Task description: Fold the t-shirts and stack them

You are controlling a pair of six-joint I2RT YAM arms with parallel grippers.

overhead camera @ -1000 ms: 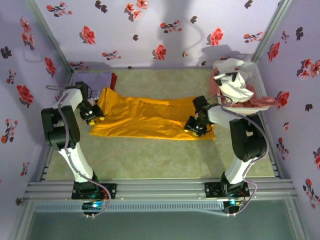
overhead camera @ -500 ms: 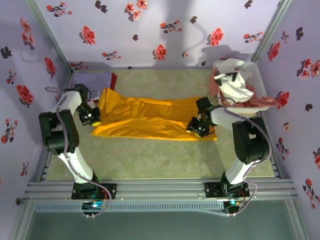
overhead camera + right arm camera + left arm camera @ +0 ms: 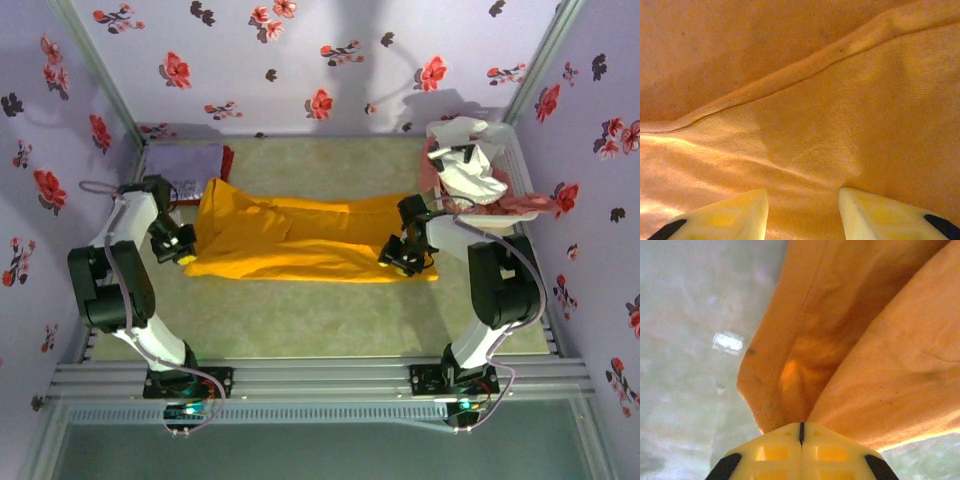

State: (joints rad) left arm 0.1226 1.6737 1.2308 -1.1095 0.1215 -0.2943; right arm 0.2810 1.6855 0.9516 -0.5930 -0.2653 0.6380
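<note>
The mustard-orange t-shirt (image 3: 300, 235) lies spread crosswise on the green table mat. My left gripper (image 3: 178, 250) is at its left edge, shut on a pinch of the orange cloth (image 3: 790, 365), which comes out right at the closed fingertips (image 3: 801, 427). My right gripper (image 3: 402, 256) rests over the shirt's right part, its fingers apart with flat orange cloth (image 3: 790, 75) and a seam between and ahead of them (image 3: 802, 200). A folded lavender shirt (image 3: 185, 160) lies at the back left with a red one (image 3: 228, 160) under its edge. White (image 3: 465, 165) and pink (image 3: 505, 205) shirts are heaped at the back right.
The white and pink shirts sit in a white basket (image 3: 517, 160) against the right wall. Flowered walls close in the left, back and right. Bare green mat (image 3: 300, 320) runs between the shirt and the metal rail at the near edge.
My left gripper has drawn the shirt's left edge toward the near side. My right gripper has slid slightly right on the cloth. The shirt lies about as long as before and no flatter.
</note>
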